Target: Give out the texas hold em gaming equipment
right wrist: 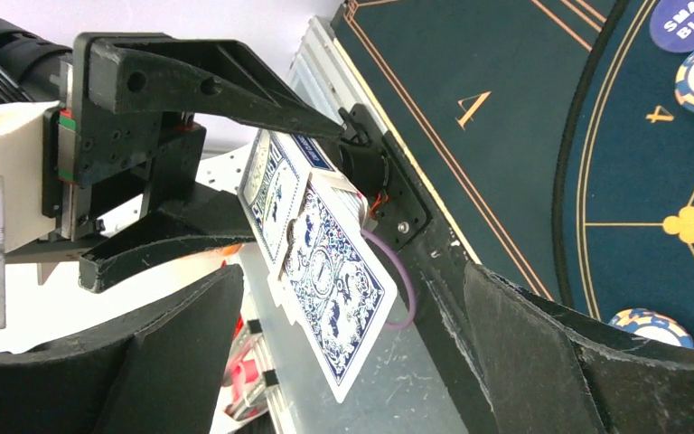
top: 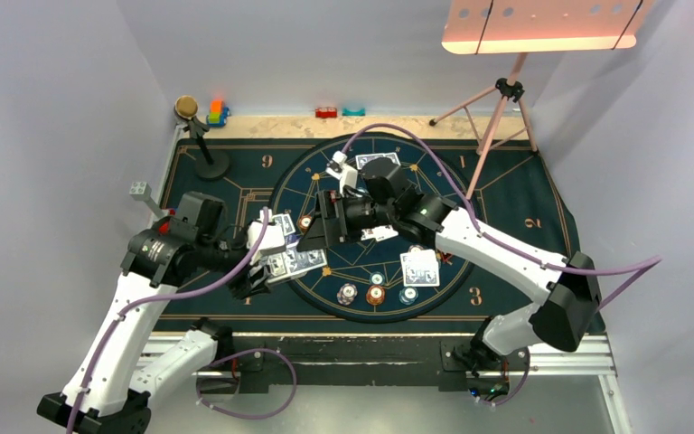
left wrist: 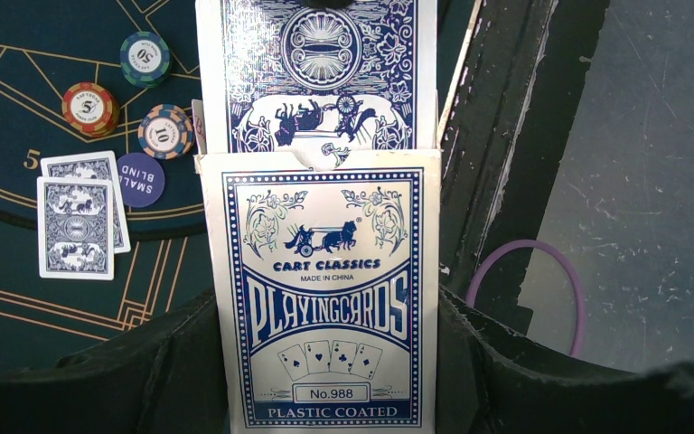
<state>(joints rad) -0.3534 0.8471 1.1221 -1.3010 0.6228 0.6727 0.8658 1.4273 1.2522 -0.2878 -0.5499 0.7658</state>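
My left gripper (left wrist: 330, 380) is shut on a blue-and-white playing-card box (left wrist: 330, 298), held off the mat's near-left edge. Cards with blue patterned backs (left wrist: 316, 72) stick out of its open top. In the right wrist view the box (right wrist: 269, 185) sits between the left arm's black fingers (right wrist: 208, 81). The sticking-out card (right wrist: 334, 289) lies between my right gripper's (right wrist: 352, 303) open jaws, clear of both pads. Two face-down cards (left wrist: 77, 221), a blue small-blind button (left wrist: 141, 179) and three chips (left wrist: 165, 131) lie on the mat.
The round dark-blue mat (top: 470, 181) holds more face-down cards (top: 419, 268), other cards (top: 377, 161) and several chips (top: 376, 294). At the back are toy blocks (top: 215, 113), a stand (top: 201, 136) and a tripod (top: 506, 99). A metal rail (top: 370, 348) runs along the near edge.
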